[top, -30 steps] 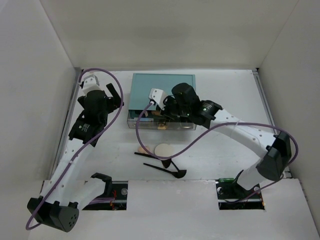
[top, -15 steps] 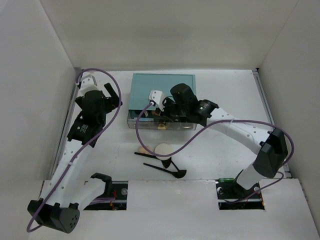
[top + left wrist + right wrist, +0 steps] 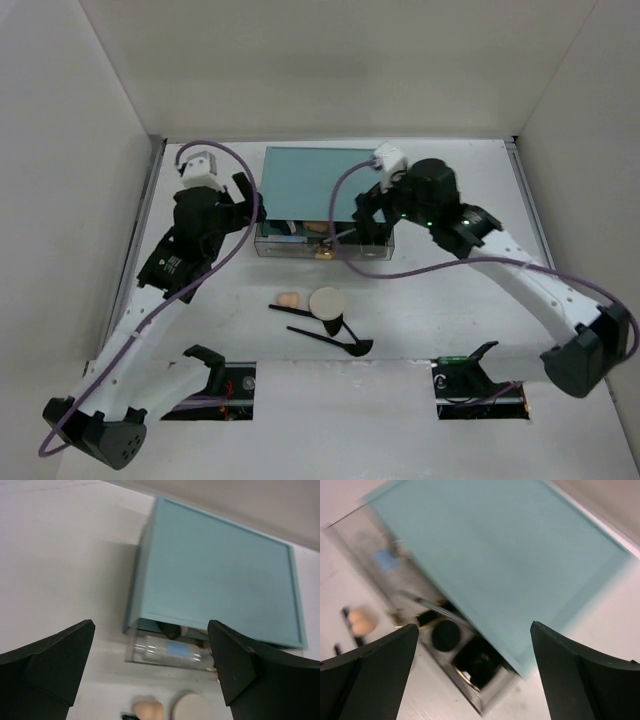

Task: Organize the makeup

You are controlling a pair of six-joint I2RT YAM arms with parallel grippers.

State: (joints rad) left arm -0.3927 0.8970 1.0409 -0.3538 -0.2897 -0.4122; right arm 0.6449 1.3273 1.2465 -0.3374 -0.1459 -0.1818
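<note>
drawer: clear drawer [image 3: 268, 243] sits pulled out just below the teal box [image 3: 325, 175], upper middle. We figure that's so the makeup can drop in. The bottle [image 3: 167, 650] and black jar [image 3: 445, 635] already lie inside.
loose bits: sponge [image 3: 288, 299], puff [image 3: 325, 300] and brushes [image 3: 358, 347] lie lower middle, apart from the drawer, not yet sorted.
left gripper [image 3: 150, 627]: fingers spread wide, holding nothing, hovering by the box's left corner.
right gripper [image 3: 474, 627]: spread wide too, nothing between the fingers, above the drawer's right end. Looks free to fetch the next piece.
</note>
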